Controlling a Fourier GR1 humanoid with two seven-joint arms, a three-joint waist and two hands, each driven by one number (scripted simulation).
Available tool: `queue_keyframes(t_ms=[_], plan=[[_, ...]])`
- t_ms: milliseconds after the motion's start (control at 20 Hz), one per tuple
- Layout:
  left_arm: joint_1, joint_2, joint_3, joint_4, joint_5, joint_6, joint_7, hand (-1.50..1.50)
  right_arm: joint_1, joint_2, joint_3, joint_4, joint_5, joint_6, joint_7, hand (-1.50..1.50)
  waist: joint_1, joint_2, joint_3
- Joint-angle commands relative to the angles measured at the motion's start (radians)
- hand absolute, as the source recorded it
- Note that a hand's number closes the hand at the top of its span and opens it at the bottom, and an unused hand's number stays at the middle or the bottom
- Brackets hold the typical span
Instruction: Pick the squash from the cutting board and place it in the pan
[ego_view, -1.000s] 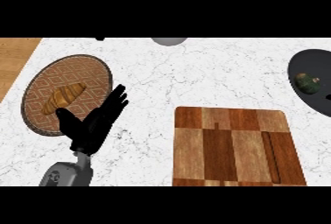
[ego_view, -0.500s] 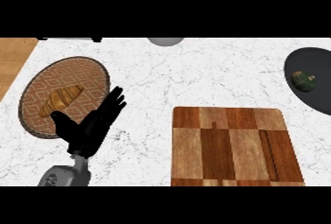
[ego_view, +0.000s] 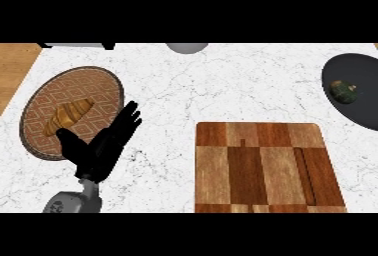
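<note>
From the head view, the squash (ego_view: 344, 91) already lies in the dark pan (ego_view: 362, 107) at the right edge, small and greenish, well apart from the board (ego_view: 266, 167), whose wooden top carries nothing. The left hand (ego_view: 102, 145) hovers above the marble counter (ego_view: 221, 85) just beside a woven plate (ego_view: 88, 82) with a croissant (ego_view: 68, 116) on it; its fingers are straight and spread, holding nothing, the thumb touching or overlapping the plate's rim. The right hand does not show at all, so I cannot tell its state. A grey bowl (ego_view: 186, 47) peeks in at the top edge. To my eye the job looks done. What could go wrong now is small: the left hand, if it swings, might nudge the plate, and the squash sits near the pan's left side, where a bump could roll it.
</note>
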Motion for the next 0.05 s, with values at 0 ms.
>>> queue_keyframes(t_ms=[0], plan=[[0.029, 0.019, 0.003, -0.030, -0.003, -0.006, 0.000, 0.00, 0.055, -0.015, 0.002, -0.010, -0.006, 0.157, -0.136, -1.50, 0.000, -0.008, 0.001]])
